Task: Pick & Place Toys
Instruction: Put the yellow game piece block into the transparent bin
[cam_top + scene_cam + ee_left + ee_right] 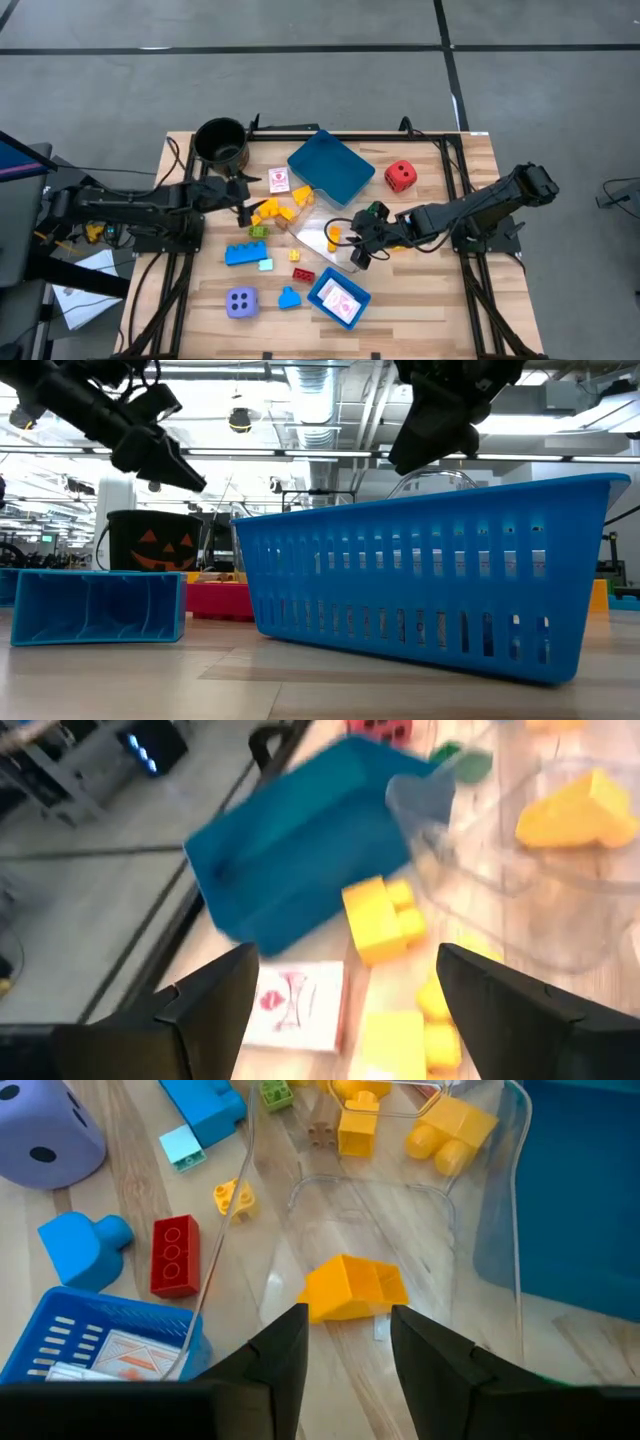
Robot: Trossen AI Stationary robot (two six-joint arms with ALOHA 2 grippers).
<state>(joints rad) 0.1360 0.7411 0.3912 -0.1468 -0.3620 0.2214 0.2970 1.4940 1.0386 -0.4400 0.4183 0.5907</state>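
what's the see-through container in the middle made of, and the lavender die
The see-through container looks like thin, glossy clear plastic: the wood grain and an orange-yellow brick show through it, and its edges catch light. The lavender die looks matte and softly rounded, with dark dots; possibly foam or soft plastic, though that cannot be settled.

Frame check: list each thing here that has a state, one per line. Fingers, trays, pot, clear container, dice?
Left gripper: fingers open, empty, over the card.
Right gripper: fingers partly closed, holding nothing, at the clear container's open mouth.
Clear container: upright, orange brick inside.
Large tray: tilted, empty.
Small tray: upright, holds cards.
Pot: upright.
Red die: two dots up.
Lavender die: four up.
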